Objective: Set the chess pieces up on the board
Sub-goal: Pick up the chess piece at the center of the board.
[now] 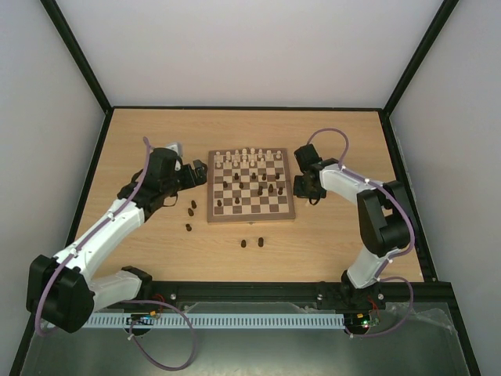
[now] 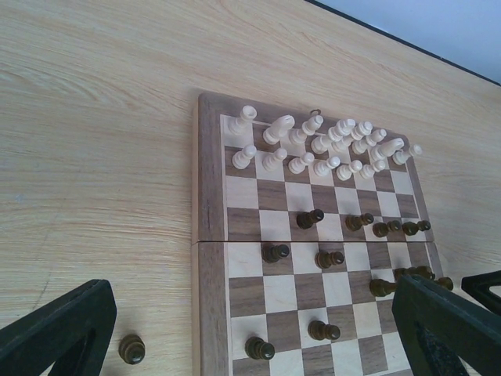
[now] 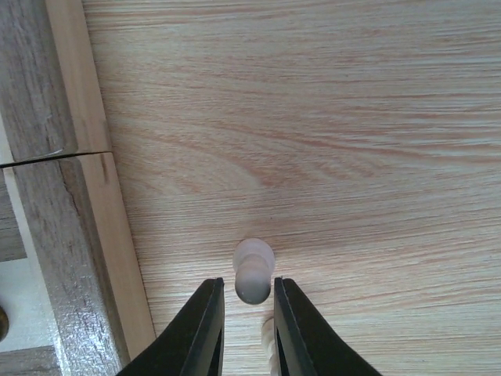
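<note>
The board (image 1: 250, 215) lies mid-table. Pale chess pieces (image 1: 249, 157) fill its farthest row and most of the next, and dark ones (image 1: 262, 188) are scattered across its middle. In the left wrist view the pale pieces (image 2: 313, 145) show as two rows, with dark ones (image 2: 329, 258) nearer. My left gripper (image 2: 250, 345) hangs wide open over the board's left edge (image 2: 210, 196), holding nothing. My right gripper (image 3: 247, 283) is low over the table just right of the board's border (image 3: 70, 235). Its fingertips flank the head of a standing pale pawn (image 3: 254, 274), a thin gap showing on each side.
Several dark pieces stand off the board: three to its left (image 1: 190, 209), two in front of it (image 1: 252, 243). One of them (image 2: 131, 348) shows by my left finger. A ridged cream bit (image 3: 268, 341) peeks out beside my right gripper's right finger. Black frame rails border the table.
</note>
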`<state>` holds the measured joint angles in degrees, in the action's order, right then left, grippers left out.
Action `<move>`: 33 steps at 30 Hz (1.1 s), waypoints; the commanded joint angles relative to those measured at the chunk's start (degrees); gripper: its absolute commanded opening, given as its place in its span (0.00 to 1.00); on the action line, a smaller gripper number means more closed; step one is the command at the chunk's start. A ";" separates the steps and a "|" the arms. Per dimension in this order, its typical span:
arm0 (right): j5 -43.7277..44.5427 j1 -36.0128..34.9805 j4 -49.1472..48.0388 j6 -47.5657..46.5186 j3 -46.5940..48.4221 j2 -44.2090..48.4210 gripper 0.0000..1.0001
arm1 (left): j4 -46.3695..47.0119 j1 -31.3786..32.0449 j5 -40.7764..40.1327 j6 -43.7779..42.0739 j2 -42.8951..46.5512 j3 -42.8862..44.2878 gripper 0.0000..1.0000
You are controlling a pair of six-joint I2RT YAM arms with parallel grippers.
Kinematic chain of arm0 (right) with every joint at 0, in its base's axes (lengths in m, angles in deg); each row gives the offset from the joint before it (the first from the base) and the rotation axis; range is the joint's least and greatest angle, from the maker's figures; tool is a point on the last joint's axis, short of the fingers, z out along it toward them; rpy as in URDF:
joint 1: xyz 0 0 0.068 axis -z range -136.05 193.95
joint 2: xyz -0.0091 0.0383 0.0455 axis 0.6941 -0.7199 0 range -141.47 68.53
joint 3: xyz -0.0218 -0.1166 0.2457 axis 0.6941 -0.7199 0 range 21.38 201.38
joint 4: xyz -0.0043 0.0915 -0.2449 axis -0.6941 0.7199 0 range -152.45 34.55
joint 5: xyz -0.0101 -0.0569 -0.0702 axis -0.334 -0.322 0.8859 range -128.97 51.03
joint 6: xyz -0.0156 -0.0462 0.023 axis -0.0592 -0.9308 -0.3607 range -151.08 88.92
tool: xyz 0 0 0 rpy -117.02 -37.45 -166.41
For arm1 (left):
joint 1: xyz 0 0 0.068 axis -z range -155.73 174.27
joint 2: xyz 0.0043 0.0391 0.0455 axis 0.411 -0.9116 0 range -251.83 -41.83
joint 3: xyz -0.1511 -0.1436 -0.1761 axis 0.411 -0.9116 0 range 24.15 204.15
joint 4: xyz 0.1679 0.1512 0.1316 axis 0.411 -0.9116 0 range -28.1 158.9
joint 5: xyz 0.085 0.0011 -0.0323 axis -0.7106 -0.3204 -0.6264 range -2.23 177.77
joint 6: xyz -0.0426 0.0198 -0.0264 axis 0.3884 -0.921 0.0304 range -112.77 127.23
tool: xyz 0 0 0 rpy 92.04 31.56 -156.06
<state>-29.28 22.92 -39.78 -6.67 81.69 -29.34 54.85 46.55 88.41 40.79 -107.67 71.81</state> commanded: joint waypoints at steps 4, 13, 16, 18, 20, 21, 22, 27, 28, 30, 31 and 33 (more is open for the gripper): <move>1.05 -0.23 2.37 -0.32 0.99 -1.34 0.16 | 1.21 0.30 -0.67 -0.69 -0.89 0.24 1.00; 2.12 -0.24 2.26 -0.16 1.65 -1.68 0.07 | 1.67 0.30 -0.56 -0.70 -1.22 0.26 1.00; 2.52 -0.26 2.66 -0.15 1.94 -1.22 0.04 | 1.86 0.30 -0.47 -0.77 -1.13 0.34 0.99; 2.94 -0.24 3.17 -0.09 2.35 -0.53 0.03 | 1.83 0.30 -0.39 -0.82 -1.01 0.33 1.00; 3.43 -0.24 3.96 -0.14 2.94 0.34 0.03 | 1.83 0.30 -0.32 -0.85 -0.88 0.26 0.99; 3.55 -0.24 4.53 -0.15 3.55 0.68 0.02 | 1.84 0.30 -0.34 -0.79 -0.86 0.20 1.00; 3.50 -0.29 5.23 -0.15 4.24 0.97 0.02 | 1.90 0.30 -0.32 -0.78 -0.75 0.17 0.99; 2.78 -0.61 8.79 -0.52 10.48 0.49 0.02 | 2.09 0.30 -0.12 -0.80 -0.93 0.18 1.00; 2.74 -0.76 9.65 -0.70 12.66 -0.06 0.02 | 2.08 0.30 -0.16 -0.78 -0.96 0.09 0.99; 2.43 -1.01 10.85 -1.04 15.87 -1.28 0.01 | 2.22 0.30 -0.16 -0.78 -1.01 0.07 1.00; 2.18 -1.09 11.24 -1.29 17.46 -2.05 0.01 | 2.26 0.35 -0.20 -0.82 -1.04 0.03 1.00; 1.53 -1.18 12.27 -1.66 21.11 -3.84 0.01 | 2.27 0.31 -0.36 -0.78 -1.09 0.08 1.00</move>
<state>-27.05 22.35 -33.44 -6.96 96.47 -30.12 56.36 46.59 88.17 40.68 -108.64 71.81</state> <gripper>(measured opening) 0.071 0.995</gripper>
